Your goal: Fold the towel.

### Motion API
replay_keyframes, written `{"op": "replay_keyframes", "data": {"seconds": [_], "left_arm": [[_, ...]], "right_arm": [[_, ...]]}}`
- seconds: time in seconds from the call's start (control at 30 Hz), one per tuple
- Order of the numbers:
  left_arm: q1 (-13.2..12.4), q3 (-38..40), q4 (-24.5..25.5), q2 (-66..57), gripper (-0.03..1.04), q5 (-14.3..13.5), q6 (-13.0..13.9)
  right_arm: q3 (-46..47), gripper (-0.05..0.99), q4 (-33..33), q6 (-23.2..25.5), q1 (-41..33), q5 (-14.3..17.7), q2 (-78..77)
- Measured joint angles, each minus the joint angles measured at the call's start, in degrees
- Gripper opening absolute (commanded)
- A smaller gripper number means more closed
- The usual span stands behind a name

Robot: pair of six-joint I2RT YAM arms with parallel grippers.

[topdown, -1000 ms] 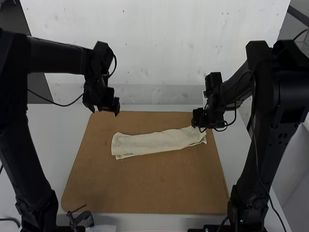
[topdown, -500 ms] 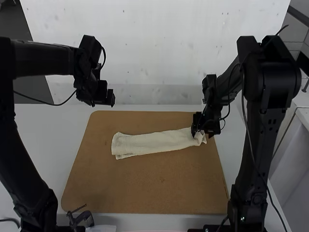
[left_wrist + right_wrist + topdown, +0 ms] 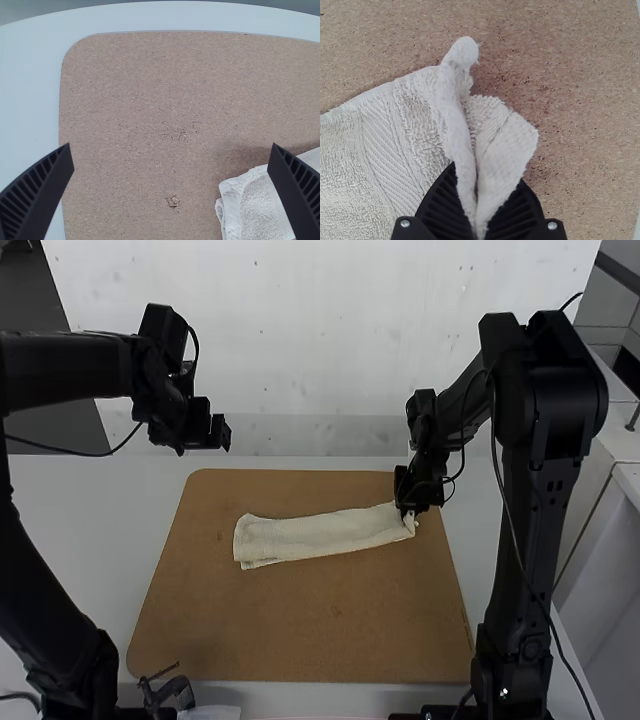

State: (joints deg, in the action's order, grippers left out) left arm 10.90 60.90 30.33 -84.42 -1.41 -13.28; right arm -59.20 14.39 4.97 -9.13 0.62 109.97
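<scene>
A white towel (image 3: 320, 536) lies as a long narrow folded strip on the brown board. At the strip's right end, my right gripper (image 3: 408, 510) has its fingers closed on the towel's end. In the right wrist view my right gripper (image 3: 476, 220) pinches a raised ridge of the towel (image 3: 385, 145), with a loose flap standing beside it. My left gripper (image 3: 222, 434) is above the board's far left corner, apart from the cloth. From the left wrist view, my left gripper (image 3: 170, 155) stands wide open, and the towel's end (image 3: 260, 205) lies partly behind one finger.
The brown cork board (image 3: 300, 630) rests on a white table (image 3: 80, 530). A small dark clamp-like object (image 3: 168, 692) stands at the board's near left edge. Behind the table rises a pale wall.
My left gripper has moved left, away from the towel. The right gripper has closed on the towel's right end, which has shifted slightly left.
</scene>
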Motion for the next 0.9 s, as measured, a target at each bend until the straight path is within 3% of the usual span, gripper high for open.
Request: {"op": "replay_keyframes", "data": {"seconds": [0.17,0.47,0.9], "left_arm": [[-1.44,-2.82,-1.31,0.07,1.0,1.77,0.9],[-1.66,-3.45,-1.75,1.77,0.99,3.43,1.73],[-1.62,-4.04,-2.99,3.21,0.99,3.89,1.81]], "right_arm": [[-0.13,0.02,1.22,-0.7,3.06,-2.01,-0.44],[-0.13,0.02,3.32,-5.07,16.76,0.44,-1.03],[-5.73,0.02,4.31,-10.93,28.63,3.06,-1.05]]}}
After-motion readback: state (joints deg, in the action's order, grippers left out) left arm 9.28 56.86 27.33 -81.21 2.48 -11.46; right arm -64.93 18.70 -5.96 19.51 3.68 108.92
